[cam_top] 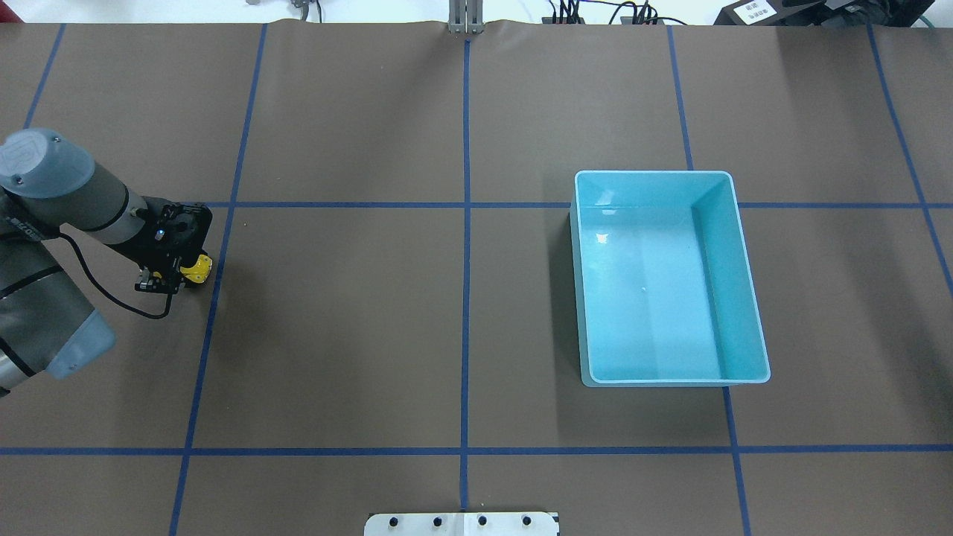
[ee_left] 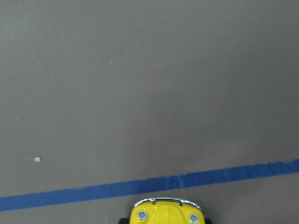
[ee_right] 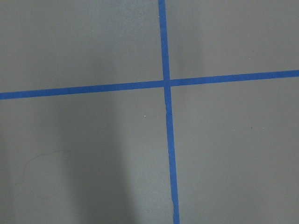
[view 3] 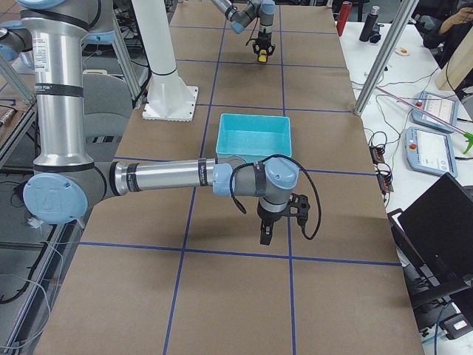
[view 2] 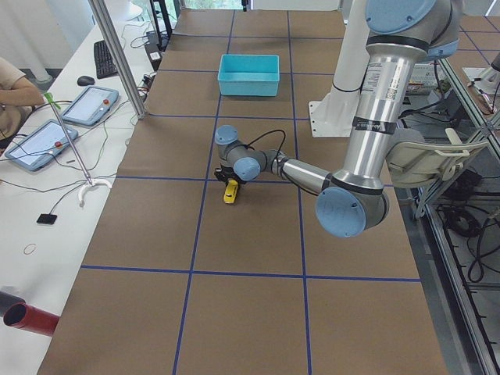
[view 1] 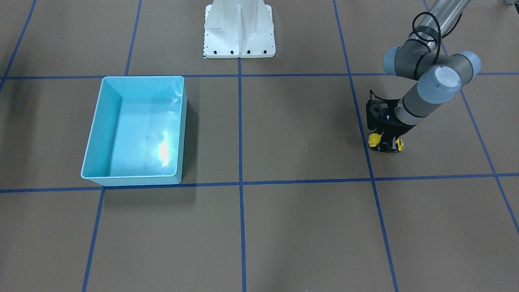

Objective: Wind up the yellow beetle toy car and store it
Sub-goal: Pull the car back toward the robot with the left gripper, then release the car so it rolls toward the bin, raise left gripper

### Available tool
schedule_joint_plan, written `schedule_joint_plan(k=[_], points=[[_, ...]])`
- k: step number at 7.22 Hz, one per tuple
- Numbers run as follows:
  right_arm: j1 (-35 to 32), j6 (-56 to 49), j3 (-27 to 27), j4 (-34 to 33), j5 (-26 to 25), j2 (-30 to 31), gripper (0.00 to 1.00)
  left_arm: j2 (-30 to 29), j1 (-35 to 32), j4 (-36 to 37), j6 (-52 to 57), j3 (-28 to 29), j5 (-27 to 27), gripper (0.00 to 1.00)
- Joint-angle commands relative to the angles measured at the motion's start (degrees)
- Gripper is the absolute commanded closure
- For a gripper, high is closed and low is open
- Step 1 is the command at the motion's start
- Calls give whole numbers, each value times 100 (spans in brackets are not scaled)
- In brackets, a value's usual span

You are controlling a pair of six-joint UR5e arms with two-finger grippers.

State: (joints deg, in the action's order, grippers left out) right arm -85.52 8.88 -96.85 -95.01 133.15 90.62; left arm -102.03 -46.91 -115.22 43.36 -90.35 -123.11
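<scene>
The yellow beetle toy car (view 1: 375, 139) is low at the brown table, beside a blue tape line, on my left side. My left gripper (view 1: 387, 146) points down and is shut on the car, with yellow showing on both sides of the black fingers. From overhead the car (cam_top: 199, 269) sticks out of the left gripper (cam_top: 181, 278). The left wrist view shows only the car's front (ee_left: 166, 213) with its silver bumper. My right gripper (view 3: 264, 235) shows only in the exterior right view, low over bare table; it is open.
An empty light-blue bin (cam_top: 651, 173) stands on my right half of the table, far from the car; it also shows in the front view (view 1: 142, 77). The white robot base (view 1: 239, 30) is at the table's edge. Blue tape lines (ee_right: 166, 116) grid the table.
</scene>
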Motion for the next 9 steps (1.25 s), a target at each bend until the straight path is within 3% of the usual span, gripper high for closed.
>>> schedule_joint_plan(k=[1, 4, 5, 6, 9], points=[[0, 0, 0, 0, 0, 0, 0, 69, -20, -9, 40, 8, -11, 100], [0, 0, 9, 0, -9, 0, 0, 70, -38, -18, 49, 8, -2, 100], [0, 0, 9, 0, -9, 0, 0, 70, -64, -18, 32, 26, 7, 6], [0, 0, 9, 9, -9, 0, 0, 70, -116, -18, 32, 43, 7, 0], [0, 0, 9, 9, -9, 0, 0, 70, -134, -18, 32, 35, 7, 0]])
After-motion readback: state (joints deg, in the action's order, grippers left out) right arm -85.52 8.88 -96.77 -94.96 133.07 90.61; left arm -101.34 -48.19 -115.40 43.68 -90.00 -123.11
